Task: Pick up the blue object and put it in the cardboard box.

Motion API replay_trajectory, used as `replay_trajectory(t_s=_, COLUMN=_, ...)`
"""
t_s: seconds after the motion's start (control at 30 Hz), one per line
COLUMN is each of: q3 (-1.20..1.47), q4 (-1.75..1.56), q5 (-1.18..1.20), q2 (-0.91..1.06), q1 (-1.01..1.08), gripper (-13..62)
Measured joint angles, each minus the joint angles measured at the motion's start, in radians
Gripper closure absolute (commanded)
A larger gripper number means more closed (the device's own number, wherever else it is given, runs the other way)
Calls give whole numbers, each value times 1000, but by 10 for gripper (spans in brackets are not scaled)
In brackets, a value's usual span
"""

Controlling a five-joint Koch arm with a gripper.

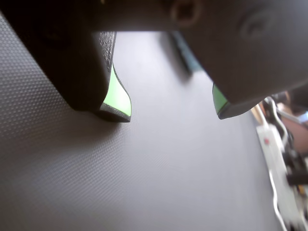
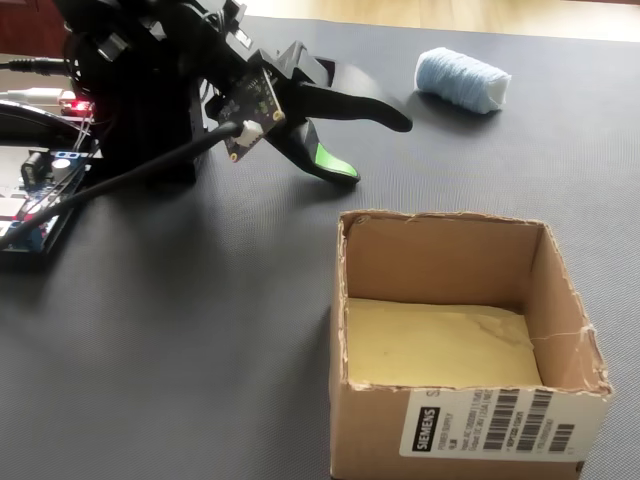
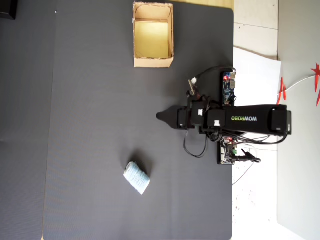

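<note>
So, reading the overhead view from left to right, you first meet the small pale-blue ribbed roll (image 3: 136, 178), lying on its side on the dark textured mat of the desk (image 3: 90, 120), low in the picture and untouched. It sits out in the open with bare mat all round it, which should leave you room to come at it from any side. Further along, near the top edge, stands the low-walled tan cardboard box (image 3: 153, 62) with its yellowish floor showing and nothing inside; it is well apart from the roll. Right of both is the black arm, its claw (image 3: 162, 116) pointing toward the middle of the mat, roughly between box and roll.

In the fixed view the claw (image 2: 375, 150) hangs just above the mat with its jaws spread apart and nothing between them; the wrist view agrees, showing only bare mat between the green-edged fingertips (image 1: 118, 98). I judge the pick has not begun: you would need to swing toward the roll, then lower the open jaws around it.
</note>
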Motion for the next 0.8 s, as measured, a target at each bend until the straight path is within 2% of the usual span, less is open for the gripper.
replay_trajectory(t_s=0.8, q3=0, q4=-11, q5=166, q2=0, q1=-417, gripper=156)
